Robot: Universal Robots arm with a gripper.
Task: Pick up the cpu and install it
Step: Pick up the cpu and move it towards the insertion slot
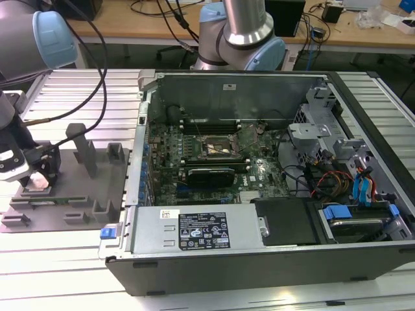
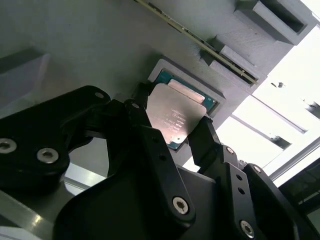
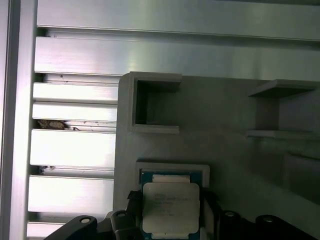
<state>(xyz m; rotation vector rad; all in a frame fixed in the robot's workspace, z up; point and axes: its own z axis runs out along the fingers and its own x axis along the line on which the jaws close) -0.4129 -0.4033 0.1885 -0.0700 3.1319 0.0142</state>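
Now cpu (image 3: 171,205) gripped in pincer (image 2: 172,117), at recess (image 3: 172,167) of grey fixture plate (image 3: 225,150)

Gripper (image 1: 37,177) low over grey fixture plate (image 1: 68,180), beside open computer case (image 1: 194,269)

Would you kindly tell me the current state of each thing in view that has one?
Small square silver-topped cpu: lying in its recess, clamped at two opposite edges.
Black tool: shut on the cpu.
Grey plastic fixture plate: lying flat, holding the cpu.
Black metal computer case: on its side, panel off, interior open.
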